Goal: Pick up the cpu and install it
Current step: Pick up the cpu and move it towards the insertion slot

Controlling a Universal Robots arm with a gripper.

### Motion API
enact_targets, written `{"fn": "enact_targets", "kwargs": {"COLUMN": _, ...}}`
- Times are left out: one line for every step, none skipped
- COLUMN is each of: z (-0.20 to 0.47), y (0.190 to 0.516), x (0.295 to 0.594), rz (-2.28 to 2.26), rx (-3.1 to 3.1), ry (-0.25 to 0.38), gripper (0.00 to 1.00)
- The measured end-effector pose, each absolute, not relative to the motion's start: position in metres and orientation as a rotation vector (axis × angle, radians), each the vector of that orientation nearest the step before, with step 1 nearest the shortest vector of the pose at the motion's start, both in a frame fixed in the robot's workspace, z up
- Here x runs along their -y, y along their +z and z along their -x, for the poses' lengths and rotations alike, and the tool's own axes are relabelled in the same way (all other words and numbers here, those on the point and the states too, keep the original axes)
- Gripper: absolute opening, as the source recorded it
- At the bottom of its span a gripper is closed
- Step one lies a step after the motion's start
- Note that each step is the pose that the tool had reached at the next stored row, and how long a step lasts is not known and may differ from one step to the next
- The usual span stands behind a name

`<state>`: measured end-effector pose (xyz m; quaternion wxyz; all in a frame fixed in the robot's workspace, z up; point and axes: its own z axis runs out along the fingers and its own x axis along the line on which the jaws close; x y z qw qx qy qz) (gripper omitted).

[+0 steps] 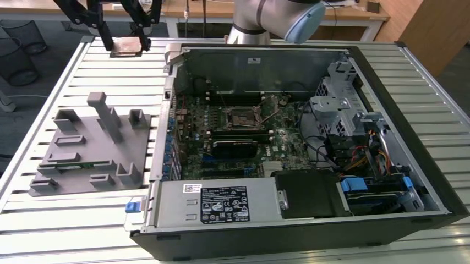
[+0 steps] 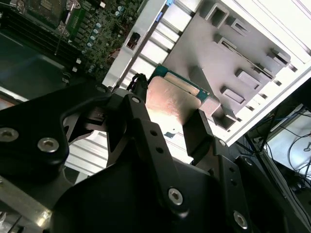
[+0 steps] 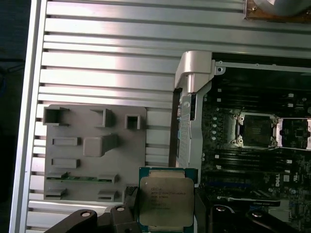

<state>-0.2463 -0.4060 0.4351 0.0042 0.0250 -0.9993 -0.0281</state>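
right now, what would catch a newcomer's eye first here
The open computer case lies on the slatted table, its motherboard bare with an open socket near the middle. Then the cpu gripped in the black claw, held above the table, and the grey holder tray to the exterior view's left of the case.

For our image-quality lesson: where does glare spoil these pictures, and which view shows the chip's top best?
Second wrist view: warm glare washes the small square silver-grey metal-topped cpu; the pale slatted metal table blows out white. First wrist view: cpu evenly lit, best; slats streaked bright.
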Motion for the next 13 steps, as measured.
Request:
{"fn": "enact_targets", "kwargs": {"z": 0.243, "y": 0.434, "x": 0.406, "rz": -0.078, "rx": 3.131, "ry": -0.088, "gripper": 0.54}}
{"fn": "enact_targets", "kwargs": {"z": 0.241, "y": 0.434, "x": 0.405, "rz": -0.078, "rx": 3.131, "ry": -0.088, "gripper": 0.54}}
{"fn": "enact_targets", "kwargs": {"z": 0.240, "y": 0.434, "x": 0.405, "rz": -0.078, "rx": 3.131, "ry": -0.088, "gripper": 0.54}}
{"fn": "enact_targets", "kwargs": {"z": 0.239, "y": 0.433, "x": 0.405, "rz": -0.078, "rx": 3.131, "ry": -0.088, "gripper": 0.54}}
{"fn": "enact_targets", "kwargs": {"z": 0.236, "y": 0.433, "x": 0.405, "rz": -0.078, "rx": 3.131, "ry": -0.088, "gripper": 0.54}}
{"fn": "enact_targets", "kwargs": {"z": 0.235, "y": 0.433, "x": 0.405, "rz": -0.078, "rx": 3.131, "ry": -0.088, "gripper": 0.54}}
{"fn": "enact_targets", "kwargs": {"z": 0.233, "y": 0.432, "x": 0.405, "rz": -0.078, "rx": 3.131, "ry": -0.088, "gripper": 0.54}}
{"fn": "enact_targets", "kwargs": {"z": 0.231, "y": 0.432, "x": 0.404, "rz": -0.078, "rx": 3.131, "ry": -0.088, "gripper": 0.54}}
{"fn": "enact_targets", "kwargs": {"z": 0.229, "y": 0.432, "x": 0.404, "rz": -0.078, "rx": 3.131, "ry": -0.088, "gripper": 0.54}}
{"fn": "enact_targets", "kwargs": {"z": 0.228, "y": 0.431, "x": 0.404, "rz": -0.078, "rx": 3.131, "ry": -0.088, "gripper": 0.54}}
{"fn": "enact_targets", "kwargs": {"z": 0.226, "y": 0.431, "x": 0.404, "rz": -0.078, "rx": 3.131, "ry": -0.088, "gripper": 0.54}}
{"fn": "enact_targets", "kwargs": {"z": 0.224, "y": 0.431, "x": 0.404, "rz": -0.078, "rx": 3.131, "ry": -0.088, "gripper": 0.54}}
{"fn": "enact_targets", "kwargs": {"z": 0.223, "y": 0.431, "x": 0.404, "rz": -0.078, "rx": 3.131, "ry": -0.088, "gripper": 0.54}}
